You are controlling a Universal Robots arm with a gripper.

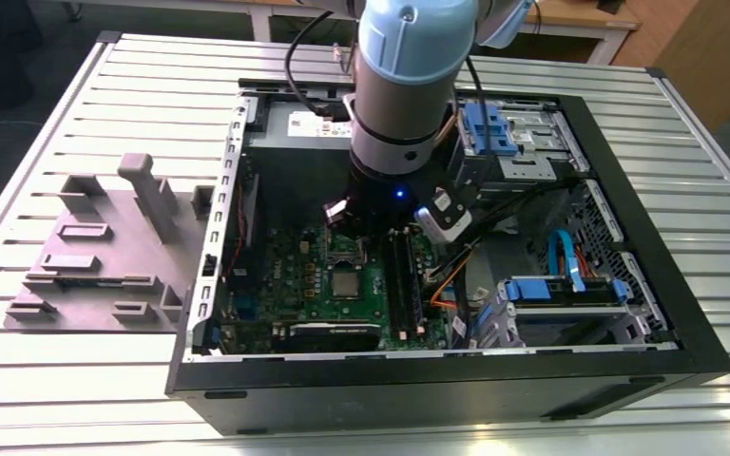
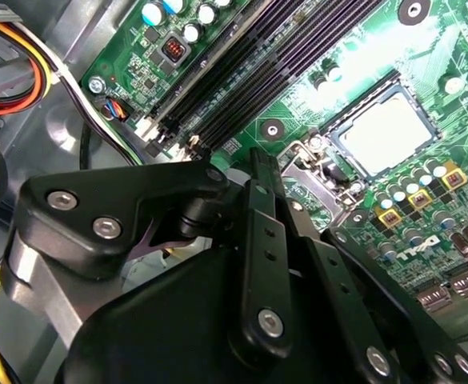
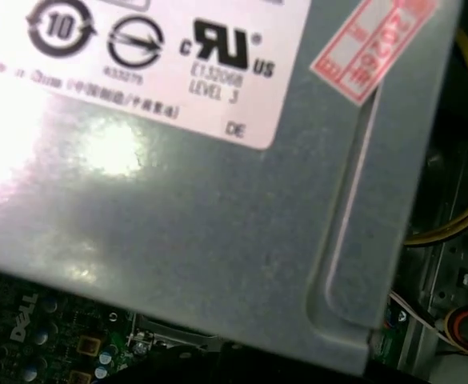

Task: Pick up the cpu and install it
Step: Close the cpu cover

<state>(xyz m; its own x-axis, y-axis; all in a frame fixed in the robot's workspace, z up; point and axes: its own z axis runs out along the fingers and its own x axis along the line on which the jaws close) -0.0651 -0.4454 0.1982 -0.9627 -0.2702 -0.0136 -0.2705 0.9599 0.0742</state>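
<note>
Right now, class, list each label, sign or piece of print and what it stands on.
White label, with black certification signs and lines of print: on the grey metal box.
Red-and-white sticker: same box, near its corner.
White lettering: on the green motherboard.

Even overhead light, the slatted surface (image 1: 73, 104) shines pale while the case (image 1: 467, 385) interior looks shadowy. Fat white glare on the grey metal box (image 3: 218, 232), motherboard (image 2: 362, 56) glints too.
</note>
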